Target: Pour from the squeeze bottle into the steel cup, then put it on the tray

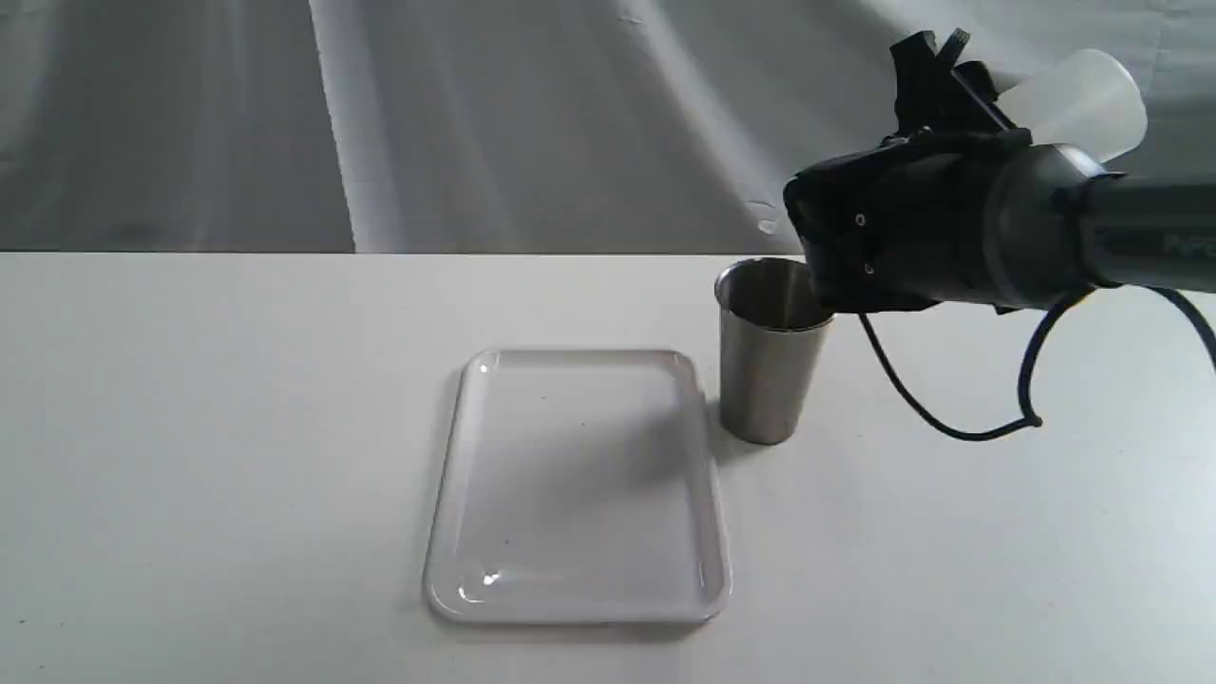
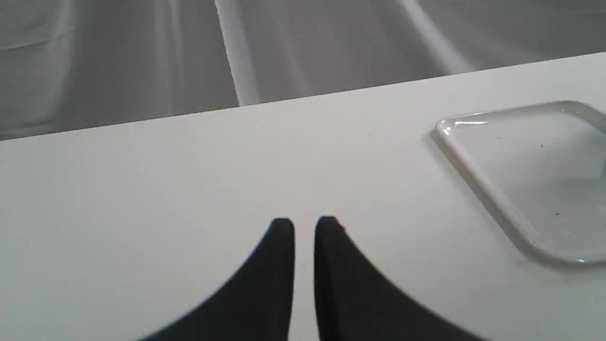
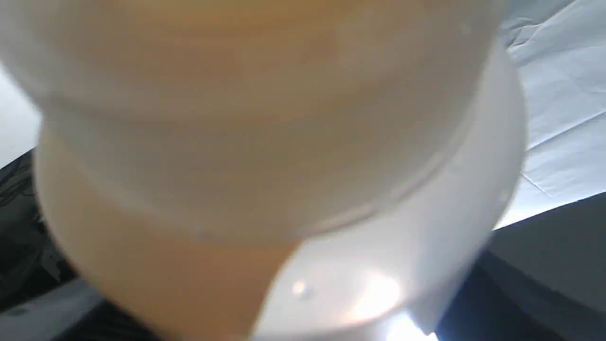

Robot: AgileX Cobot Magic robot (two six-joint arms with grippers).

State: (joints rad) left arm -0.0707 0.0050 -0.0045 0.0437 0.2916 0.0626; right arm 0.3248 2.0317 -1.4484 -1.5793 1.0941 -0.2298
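The steel cup [image 1: 769, 366] stands upright on the table, just right of the white tray [image 1: 570, 475]. Above the cup's right rim, my right gripper [image 1: 936, 55] holds the squeeze bottle [image 1: 1083, 100], which is tipped over with its whitish base pointing up and right. Its nozzle is hidden behind the black wrist. In the right wrist view the bottle [image 3: 265, 156] fills the picture, with amber-orange liquid inside. My left gripper [image 2: 304, 225] hovers well above bare table, shut with only a thin slit between its fingers, left of the tray's rim [image 2: 478, 180].
A black cable [image 1: 950, 423] loops down from the right arm to just above the table, right of the cup. Grey cloth [image 1: 475, 123] hangs behind the table's far edge. Nothing lies on the tray.
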